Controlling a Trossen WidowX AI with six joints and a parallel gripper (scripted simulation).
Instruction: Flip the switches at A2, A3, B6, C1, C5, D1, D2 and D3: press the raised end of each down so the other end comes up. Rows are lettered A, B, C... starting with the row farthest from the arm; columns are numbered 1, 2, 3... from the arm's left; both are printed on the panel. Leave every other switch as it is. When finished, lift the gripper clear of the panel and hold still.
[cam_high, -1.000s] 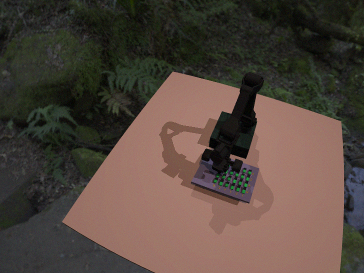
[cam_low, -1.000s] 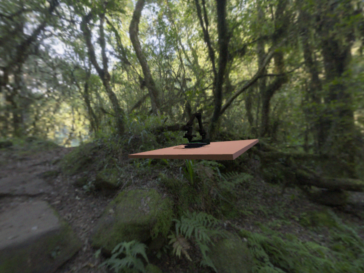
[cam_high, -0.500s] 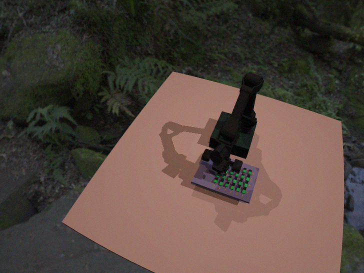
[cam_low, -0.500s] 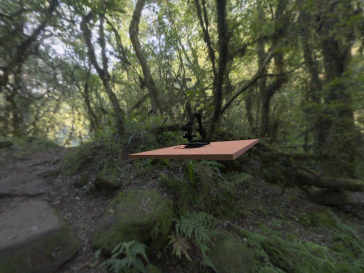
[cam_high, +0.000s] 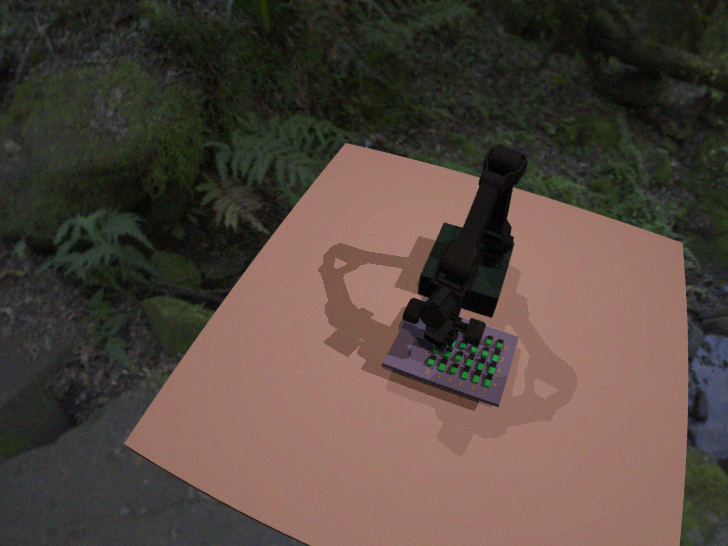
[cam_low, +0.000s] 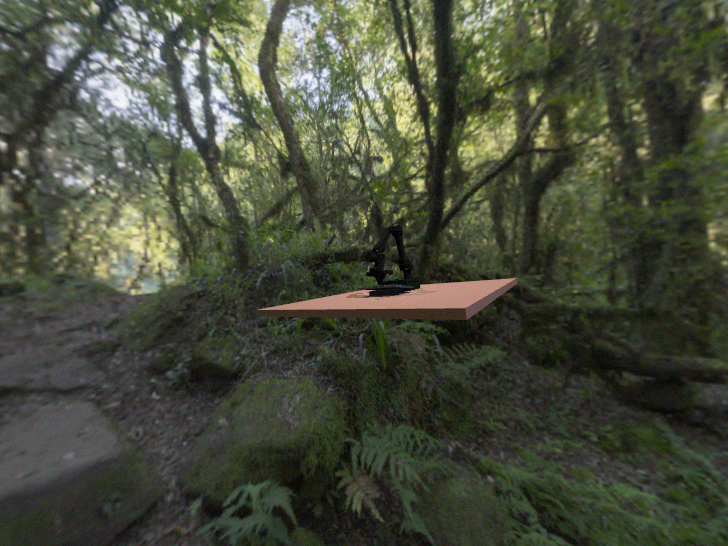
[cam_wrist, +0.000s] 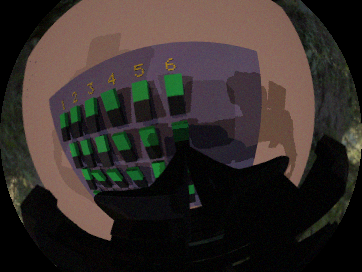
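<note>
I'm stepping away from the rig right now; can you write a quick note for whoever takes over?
Tool: shut, holding nothing, low over the switch panel, tip near column 6 in the second row from the far edge.
Panel lies on the orange table just in front of the arm's base.
Done: cannot tell if all the target switches are flipped; the far rockers show clearly but some nearer ones are partly hidden.
Left: check each target, finish, then lift clear.
</note>
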